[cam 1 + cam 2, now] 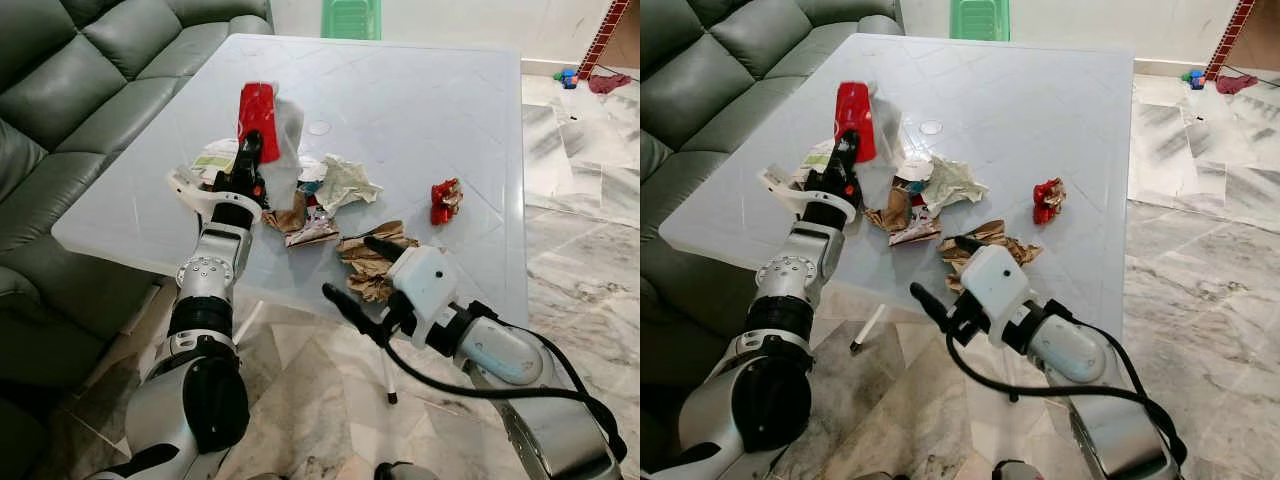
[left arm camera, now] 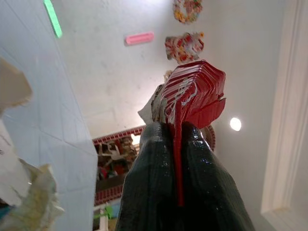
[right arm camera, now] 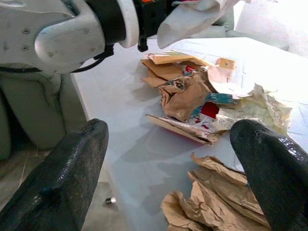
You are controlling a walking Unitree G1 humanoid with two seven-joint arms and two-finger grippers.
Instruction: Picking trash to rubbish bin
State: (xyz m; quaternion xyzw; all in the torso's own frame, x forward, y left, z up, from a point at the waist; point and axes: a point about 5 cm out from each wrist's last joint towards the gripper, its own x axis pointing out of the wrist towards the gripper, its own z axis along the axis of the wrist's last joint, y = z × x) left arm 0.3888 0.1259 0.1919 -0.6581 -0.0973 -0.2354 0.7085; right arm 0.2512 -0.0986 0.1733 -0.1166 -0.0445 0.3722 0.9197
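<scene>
Left gripper (image 1: pixel 247 150) is raised above the table, fingers (image 2: pixel 159 183) pressed together on a red plastic wrapper; the wrapper sticks up past the fingertips, with a pale plastic bag (image 1: pixel 288 140) hanging against it on the far side. Right gripper (image 1: pixel 362 270) sits low at the near table edge, fingers spread wide, nothing between them.

Sofa (image 1: pixel 70 90), grey-green: on the outer side of the left arm, running along the table's edge.

Table (image 1: pixel 420 110), pale blue-white: beneath and ahead of both grippers.

Floor (image 1: pixel 580 200), marbled tile: beyond the right gripper's outer side and under the table.

Trash pile (image 1: pixel 315 195), mixed paper, wrappers and cardboard: on the table just below and beside the left gripper, ahead of the right gripper.

White crumpled paper (image 1: pixel 345 182): at the pile's edge nearest the right gripper's side.

Brown paper (image 1: pixel 368 262), crumpled: directly between the right gripper's open fingers' line and the pile, close to the upper fingertip.

Red wrapper (image 1: pixel 444 201), small and crumpled: alone on the table, ahead of the right gripper, apart from the pile.

Green chair (image 1: pixel 351 18): past the table's far edge.
</scene>
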